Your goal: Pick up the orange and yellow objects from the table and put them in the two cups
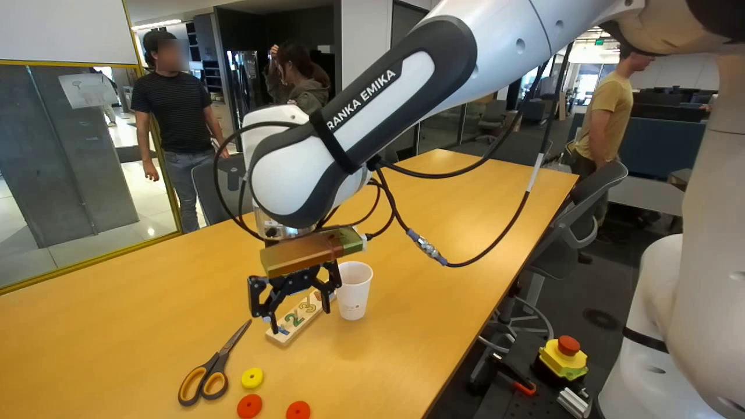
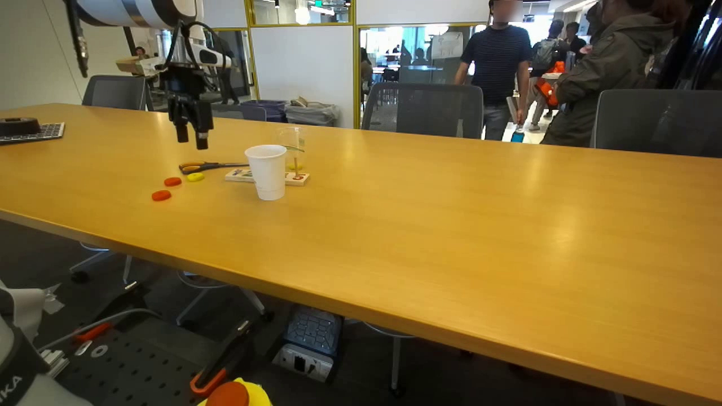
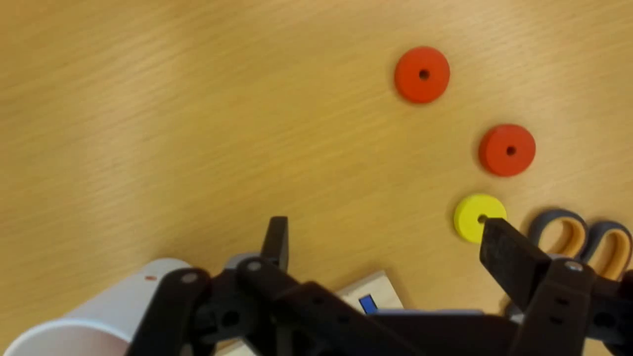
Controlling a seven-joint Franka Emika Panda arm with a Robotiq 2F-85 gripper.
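Wooden table [image 1: 145,302]: yellow disc [image 1: 247,381], red discs [image 1: 244,407] lower than tool [image 1: 301,319], apart.

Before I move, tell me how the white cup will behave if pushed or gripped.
The white cup would probably tip if pushed high: its base is narrower than its rim. Its wall looks thin, so it may dent under a hard squeeze. Once down, its round body might roll.
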